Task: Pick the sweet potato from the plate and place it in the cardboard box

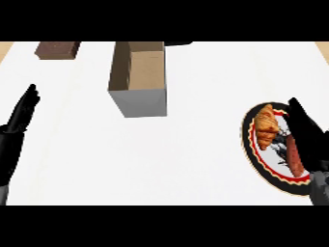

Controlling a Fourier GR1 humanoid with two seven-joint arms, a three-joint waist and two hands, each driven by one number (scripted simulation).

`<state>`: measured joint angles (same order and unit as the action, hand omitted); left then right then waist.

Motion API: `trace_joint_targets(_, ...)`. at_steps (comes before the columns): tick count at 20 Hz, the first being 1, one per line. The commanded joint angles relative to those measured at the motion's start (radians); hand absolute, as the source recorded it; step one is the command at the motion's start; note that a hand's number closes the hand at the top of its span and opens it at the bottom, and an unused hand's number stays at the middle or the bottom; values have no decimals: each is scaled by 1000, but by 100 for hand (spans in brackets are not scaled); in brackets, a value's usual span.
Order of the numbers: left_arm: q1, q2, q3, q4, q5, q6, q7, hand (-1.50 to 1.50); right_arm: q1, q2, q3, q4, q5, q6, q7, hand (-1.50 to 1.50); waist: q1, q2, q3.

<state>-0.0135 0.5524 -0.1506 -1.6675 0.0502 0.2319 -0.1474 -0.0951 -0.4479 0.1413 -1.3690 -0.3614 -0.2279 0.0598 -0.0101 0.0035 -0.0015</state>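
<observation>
the right hand, black with fingers straight and released, is held over a round plate rimmed in red and black at the right of the frame. on the plate a reddish, elongated sweet potato is seen beside a golden croissant. a tall, open cardboard box is set at upper centre, a brown block at upper left, and the left hand is rested open at the left edge.

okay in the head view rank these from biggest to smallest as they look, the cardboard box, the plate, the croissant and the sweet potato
1. plate, partly hidden by the right hand
2. cardboard box
3. croissant
4. sweet potato, though the hand covers part of it, so its place below the croissant is unsure
</observation>
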Motion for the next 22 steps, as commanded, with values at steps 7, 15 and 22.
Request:
trace_joint_targets(7,37,-57,15,108,23,30,124,0,-32,-314,-122,105,255,-75,-87,-150,-5,40,-30)
trace_joint_targets(15,68,-132,-4,86,12,33,225,0,43,-25,-355,36,58,-217,-312,-150,6,-6,2)
trace_joint_targets(22,32,-167,-31,143,-27,58,197,0,72,-360,-192,62,262,-32,-73,-150,4,-4,-2)
